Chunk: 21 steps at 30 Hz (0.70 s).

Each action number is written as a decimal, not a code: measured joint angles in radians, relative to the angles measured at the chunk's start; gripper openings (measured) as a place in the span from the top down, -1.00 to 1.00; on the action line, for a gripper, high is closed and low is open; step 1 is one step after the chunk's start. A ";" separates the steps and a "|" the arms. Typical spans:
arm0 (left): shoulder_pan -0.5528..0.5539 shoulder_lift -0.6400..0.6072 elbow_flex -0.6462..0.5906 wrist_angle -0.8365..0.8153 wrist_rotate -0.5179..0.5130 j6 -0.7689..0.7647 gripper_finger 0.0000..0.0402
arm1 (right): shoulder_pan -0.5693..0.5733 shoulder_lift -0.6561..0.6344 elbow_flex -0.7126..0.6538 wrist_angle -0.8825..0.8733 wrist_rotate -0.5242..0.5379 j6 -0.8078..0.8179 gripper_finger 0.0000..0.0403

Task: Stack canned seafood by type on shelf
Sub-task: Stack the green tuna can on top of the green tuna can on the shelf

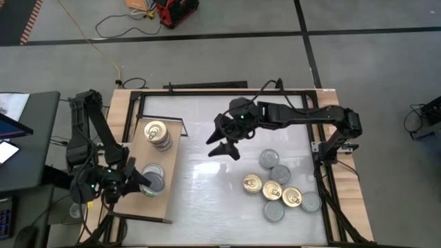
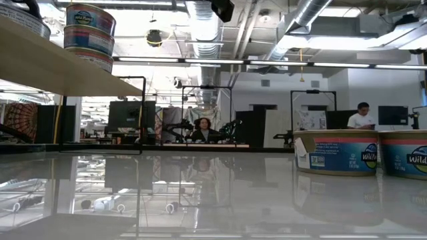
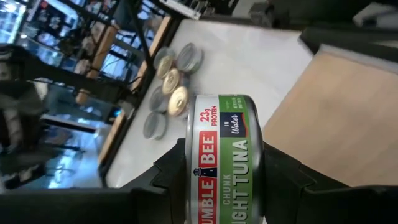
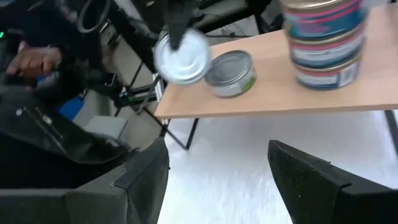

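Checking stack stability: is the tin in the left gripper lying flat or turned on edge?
On edge. The left gripper grips the green-labelled tin with its label facing the wrist camera, above the shelf.

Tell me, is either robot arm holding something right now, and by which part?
Yes. The left tool pinches a green-labelled tuna tin by its curved side wall, over the shelf. The right tool is open and empty.

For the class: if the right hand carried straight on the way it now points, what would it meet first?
Probably the shelf: the open right hand faces its front edge across bare table, roughly toward the green-labelled tin lying there. Depth is uncertain.
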<state>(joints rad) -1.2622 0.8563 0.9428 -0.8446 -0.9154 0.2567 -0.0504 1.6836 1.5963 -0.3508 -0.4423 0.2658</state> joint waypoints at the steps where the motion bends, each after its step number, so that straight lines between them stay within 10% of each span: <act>1: -0.004 0.000 0.000 -0.018 -0.014 -0.002 0.30 | 0.005 0.000 0.000 -0.005 0.000 -0.007 -0.47; 21: -0.019 0.000 0.001 -0.357 -0.073 -0.167 0.29 | 0.034 0.007 0.000 -0.009 0.083 -0.030 -0.47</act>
<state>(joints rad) -1.2812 0.8562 0.9436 -1.2015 -0.9880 0.0895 -0.0165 1.6905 1.5959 -0.3595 -0.3598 0.2356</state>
